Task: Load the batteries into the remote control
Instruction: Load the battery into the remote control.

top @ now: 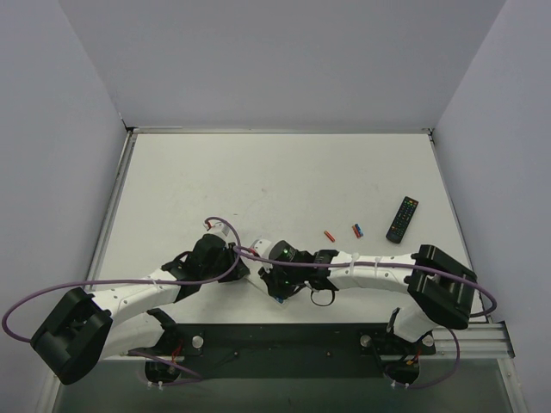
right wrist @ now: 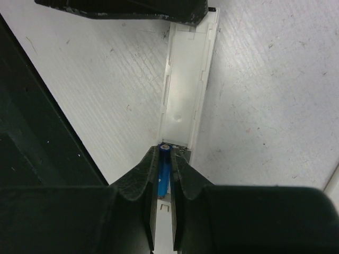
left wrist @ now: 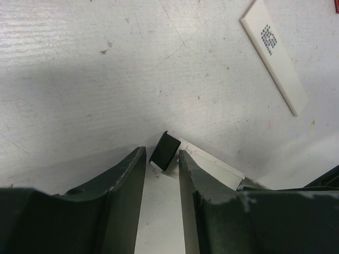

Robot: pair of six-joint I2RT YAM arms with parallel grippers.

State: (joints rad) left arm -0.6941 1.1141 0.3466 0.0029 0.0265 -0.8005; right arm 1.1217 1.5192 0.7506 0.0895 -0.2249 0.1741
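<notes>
Right claw [right wrist: 165, 154] clamped on a blue battery [right wrist: 164, 172], cell held lengthwise between the fingers, its nose just at the near lip of the open bay in the remote control [right wrist: 183, 90]. Bay looks bare, no cell seated. Remote control lies flat close to the middle of the table's [top: 258, 172] near edge, partly hidden under both wrists from above. Left claw [left wrist: 161, 153] straddles the remote's dark far end, jaws narrowly apart; cannot tell whether the pads actually bear on it. Second blue battery [top: 355, 230] sits toward the right edge, a red cylinder [top: 329, 234] near it, black remote [top: 401, 219] closer still to that edge. White strip [left wrist: 275, 53] with a dotted grey patch lies apart from the claws (likely the bay lid, a guess). Step in hand, by my reading: first cell going in. Next move calls for lowering the cell into the trough along its length, polarity matched, pressed against the contact before release, with the far end kept from sliding.
</notes>
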